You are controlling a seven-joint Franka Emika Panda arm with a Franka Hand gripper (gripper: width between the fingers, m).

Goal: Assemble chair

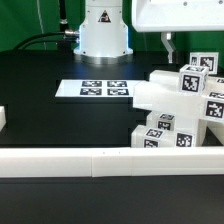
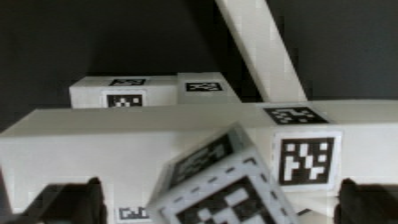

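Seemingly I'm midway: the glossy white tagged plastic chair pieces (image 1: 180, 110) sit clustered against the long white rail (image 1: 100, 160); my gripper (image 1: 174, 50) hangs released above, grasping nothing.

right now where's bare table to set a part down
Bare black table lies on the exterior view's left, bordered by the marker board and the rail. The exterior view's right is crowded: chair parts pile up under the open gripper.

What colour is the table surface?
Black table, clearest in the exterior view.
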